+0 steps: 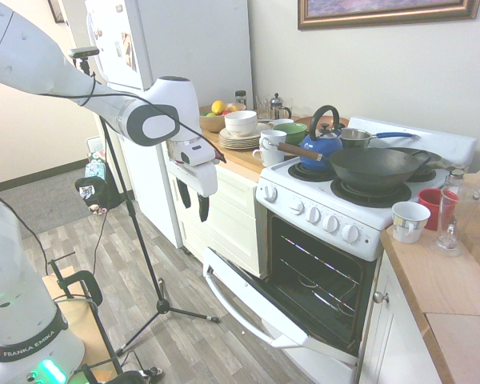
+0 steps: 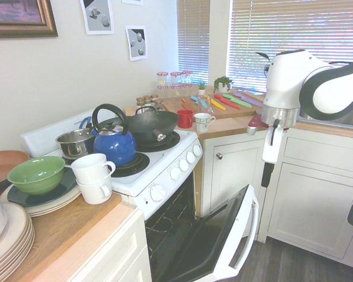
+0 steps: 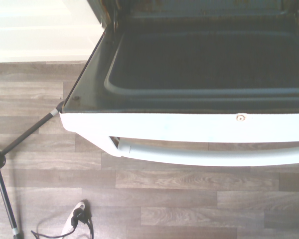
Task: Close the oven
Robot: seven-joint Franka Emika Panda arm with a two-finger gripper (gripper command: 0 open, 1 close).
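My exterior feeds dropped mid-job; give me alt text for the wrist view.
Seen from above, the white oven door with dark inner panel hangs open over grey wood-plank floor. Its white bar handle runs along the outer edge.

Stovetop (image 1: 360, 204): blue kettle (image 1: 320, 144), wok (image 1: 376, 166), saucepan (image 1: 354, 138).

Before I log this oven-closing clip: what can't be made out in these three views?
- White two-finger gripper: fingers too nearly in line in the second exterior view to tell open or shut; absent from the wrist view.
- White oven door: its outer face hidden, turned to the floor.
- White door handle: far end cut off by the wrist view's edge.
- Oven cavity: depths dark.
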